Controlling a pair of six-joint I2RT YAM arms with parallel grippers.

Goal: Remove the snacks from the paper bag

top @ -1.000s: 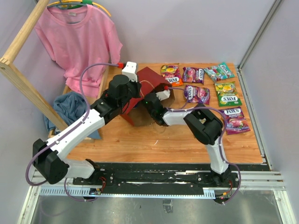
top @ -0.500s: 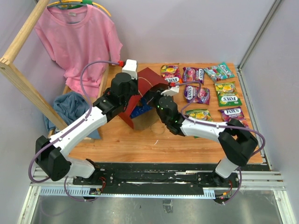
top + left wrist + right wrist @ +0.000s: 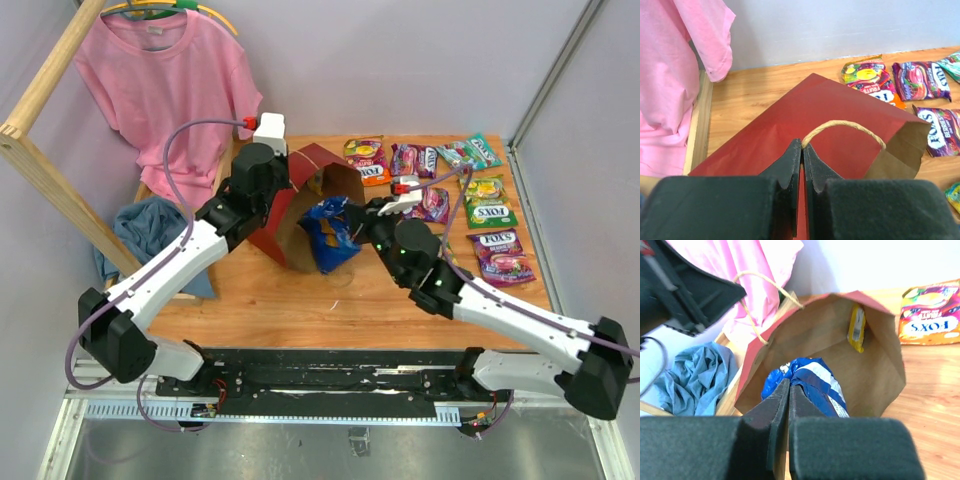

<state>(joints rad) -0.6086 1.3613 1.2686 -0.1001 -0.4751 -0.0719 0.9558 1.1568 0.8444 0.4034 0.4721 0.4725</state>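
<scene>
The dark red paper bag [image 3: 290,215] lies on its side with its brown mouth open to the right. My left gripper [image 3: 291,179] is shut on the bag's loop handle [image 3: 845,124], holding the mouth up; the jaws [image 3: 803,145] are pressed together. My right gripper [image 3: 352,217] is shut on the blue Doritos bag [image 3: 328,236], which sticks out of the mouth. In the right wrist view the jaws [image 3: 789,383] pinch its crumpled top [image 3: 816,382]. A small yellow candy bar [image 3: 857,329] lies deep inside the bag [image 3: 880,365]. Several Fox's packets [image 3: 487,201] lie on the table to the right.
A pink T-shirt [image 3: 170,90] hangs on a wooden rack [image 3: 55,175] at the back left. A blue cloth [image 3: 150,235] lies below it. Fox's packets [image 3: 367,160] line the far right part of the table, up to the wall frame [image 3: 540,230].
My right gripper has drawn back to the right with the Doritos bag, pulling it out of the bag's mouth. My left gripper has raised the bag's upper edge, opening the mouth wider.
</scene>
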